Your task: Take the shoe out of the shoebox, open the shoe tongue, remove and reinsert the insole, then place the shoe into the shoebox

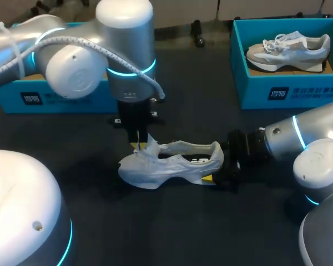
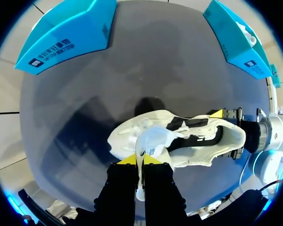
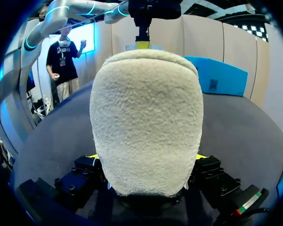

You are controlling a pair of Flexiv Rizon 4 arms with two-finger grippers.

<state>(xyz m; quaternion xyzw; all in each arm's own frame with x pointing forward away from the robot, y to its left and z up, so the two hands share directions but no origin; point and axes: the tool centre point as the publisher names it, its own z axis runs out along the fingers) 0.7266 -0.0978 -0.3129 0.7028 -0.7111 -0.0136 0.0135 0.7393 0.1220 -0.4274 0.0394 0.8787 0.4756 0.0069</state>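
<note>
Pinching: your left gripper [image 1: 140, 145] [image 2: 141, 160] hangs straight over the shoe, its yellow tips clenched on the shoe tongue [image 2: 153, 139], which stands up from the opening.
Right gripper [image 1: 225, 166] [image 3: 146, 156]: low, coming in from the right, it clamps the heel [image 3: 146, 117] from both sides.
White shoe [image 1: 172, 163] [image 2: 179, 141]: mid-table [image 1: 183, 221], sole down, toe left, heel right, outside both boxes.
Insole: black with white print, visible inside the shoe.
Right far shoebox [image 1: 288, 91]: open, with a grey-and-white sneaker [image 1: 288, 50] inside.
Left far shoebox [image 1: 22, 100]: partly hidden behind your left arm [image 1: 72, 61].
</note>
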